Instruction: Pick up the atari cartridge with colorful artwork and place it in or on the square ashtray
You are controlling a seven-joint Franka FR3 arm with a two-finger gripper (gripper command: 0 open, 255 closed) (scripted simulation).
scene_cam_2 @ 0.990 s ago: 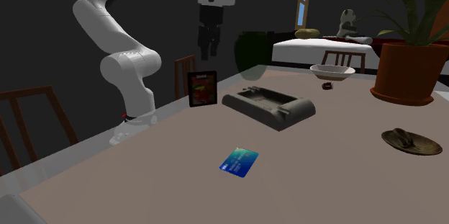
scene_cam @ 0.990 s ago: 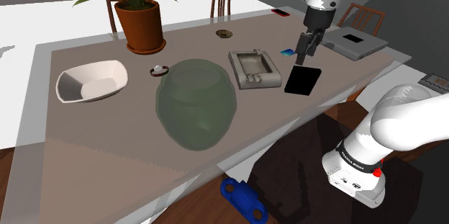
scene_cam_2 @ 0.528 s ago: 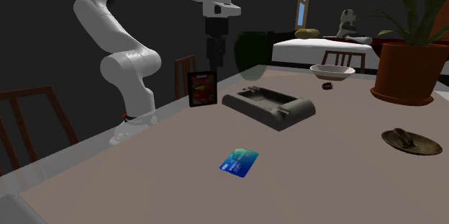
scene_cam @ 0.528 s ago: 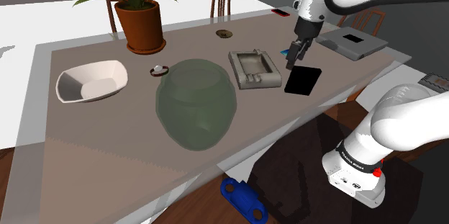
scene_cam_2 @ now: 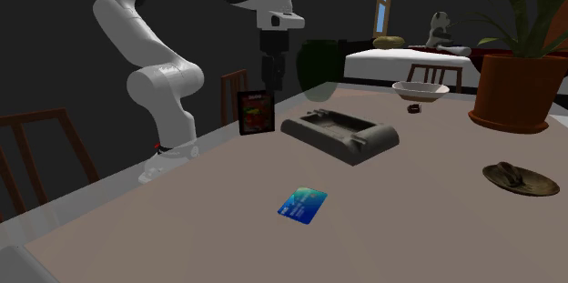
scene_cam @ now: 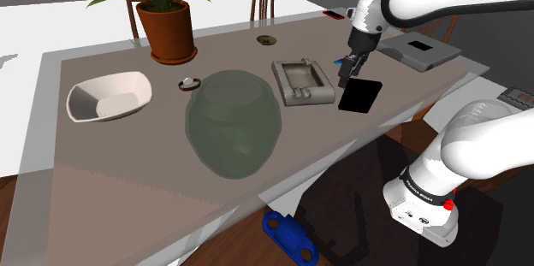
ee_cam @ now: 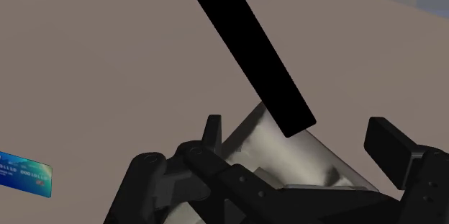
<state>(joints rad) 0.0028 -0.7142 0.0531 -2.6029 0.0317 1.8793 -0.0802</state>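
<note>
Black on its back face, the cartridge (scene_cam: pixel 359 96) stood upright near the surface (scene_cam: pixel 128 153) edge closest to the stand, just beside the ashtray (scene_cam: pixel 302 81). The second exterior view showed colourful artwork on its other face. The end effector (scene_cam: pixel 347 69) hung above the cartridge's top edge, on the ashtray side, not touching it. In the wrist view its 2 fingers (ee_cam: pixel 211 130) stood apart, clasping nothing. 1 blue card (scene_cam_2: pixel 303 205) lay flat on the surface near the ashtray. 1 green jar (scene_cam: pixel 234 121) stood on the ashtray's other side.
</note>
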